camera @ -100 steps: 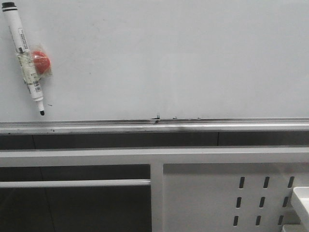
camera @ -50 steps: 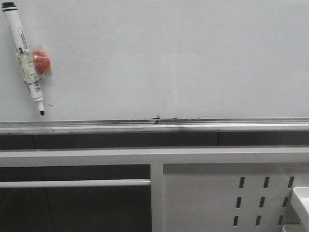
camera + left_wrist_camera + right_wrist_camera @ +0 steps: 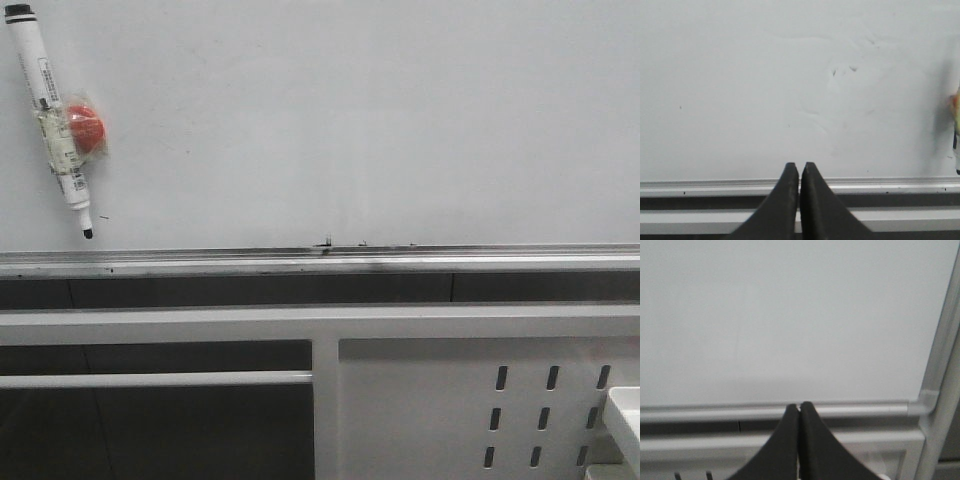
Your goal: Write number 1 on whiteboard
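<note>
The whiteboard [image 3: 350,120] fills the upper half of the front view, with its silver rail [image 3: 320,262] along the lower edge. No number 1 stroke shows on it. A white marker with a black tip [image 3: 52,120] hangs on the board at the upper left, taped to a red round magnet [image 3: 86,130]. Neither gripper shows in the front view. My left gripper [image 3: 799,166] is shut and empty, facing the whiteboard [image 3: 790,85] above the rail. My right gripper [image 3: 799,405] is shut and empty, facing the whiteboard [image 3: 790,315] near its right corner.
Small black smudges [image 3: 324,243] sit on the rail near the middle. Below is a white metal frame with a slotted panel [image 3: 480,400] at the lower right. A white object's corner [image 3: 625,415] shows at the far right. The board's vertical right frame [image 3: 942,365] shows in the right wrist view.
</note>
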You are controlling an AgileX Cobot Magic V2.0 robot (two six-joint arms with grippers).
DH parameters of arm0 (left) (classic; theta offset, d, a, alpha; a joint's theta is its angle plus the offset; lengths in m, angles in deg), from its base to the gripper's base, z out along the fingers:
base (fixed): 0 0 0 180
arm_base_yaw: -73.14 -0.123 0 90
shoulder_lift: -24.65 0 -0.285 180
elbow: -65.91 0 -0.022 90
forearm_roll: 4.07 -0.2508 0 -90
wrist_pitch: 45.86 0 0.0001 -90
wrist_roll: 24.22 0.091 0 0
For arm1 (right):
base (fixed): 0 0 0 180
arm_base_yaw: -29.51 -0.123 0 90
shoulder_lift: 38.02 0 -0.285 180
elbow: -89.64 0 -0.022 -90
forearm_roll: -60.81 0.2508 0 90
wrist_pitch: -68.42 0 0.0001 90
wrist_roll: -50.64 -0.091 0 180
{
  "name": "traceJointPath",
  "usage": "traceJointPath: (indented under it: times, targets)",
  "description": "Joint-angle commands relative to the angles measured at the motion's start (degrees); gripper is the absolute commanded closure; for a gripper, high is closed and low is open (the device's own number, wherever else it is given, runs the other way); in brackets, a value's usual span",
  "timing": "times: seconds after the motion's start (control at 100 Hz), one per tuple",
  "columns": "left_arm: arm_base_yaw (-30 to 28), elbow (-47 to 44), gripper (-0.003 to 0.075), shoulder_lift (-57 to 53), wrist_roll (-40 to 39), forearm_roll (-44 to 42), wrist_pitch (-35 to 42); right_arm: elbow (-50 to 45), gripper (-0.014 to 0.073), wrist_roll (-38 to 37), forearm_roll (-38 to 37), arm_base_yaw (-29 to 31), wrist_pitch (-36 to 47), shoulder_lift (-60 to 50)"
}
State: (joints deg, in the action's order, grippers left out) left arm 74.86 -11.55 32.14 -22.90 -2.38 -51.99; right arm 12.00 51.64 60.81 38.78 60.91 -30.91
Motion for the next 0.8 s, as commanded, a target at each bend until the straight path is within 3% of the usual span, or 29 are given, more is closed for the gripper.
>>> traceJointPath:
  times: [0.0,0.23,0.33,0.4,0.48,0.58,0.7,0.79]
  targets:
    - [-0.17,-2.02,0.074,-1.33,-0.1,-0.16,5.57,-0.8,0.0663,0.03,-0.44,-0.03,12.37,-1.0]
    - [-0.17,-2.02,0.074,-1.33,-0.1,-0.16,5.56,-0.8,0.0663,0.03,-0.44,-0.03,21.09,-1.0]
    - [-0.17,-1.76,0.074,-1.33,-0.23,2.06,7.91,-0.49,0.0663,-3.63,3.98,-0.03,23.0,-1.0]
    - [-0.17,-0.22,0.074,-1.33,-0.23,2.81,7.97,1.04,0.0663,-7.89,6.69,-0.03,19.25,-1.0]
    - [-0.17,2.73,0.074,-0.83,-0.23,2.41,7.47,4.95,0.0663,-8.02,6.78,-0.24,8.35,-0.35]
    - [-0.17,7.08,0.074,1.37,-0.23,2.9,5.14,11.15,0.0663,-8.02,6.96,-2.05,2.72,3.19]
    - [-0.17,9.49,0.074,3.41,-0.34,4.29,13.64,17.38,0.0663,-8.02,9.69,-4.24,2.03,8.7]
    - [-0.17,9.48,0.074,3.5,-0.34,4.29,22.11,19.23,0.0663,-8.02,9.69,-4.53,7.51,11.37]
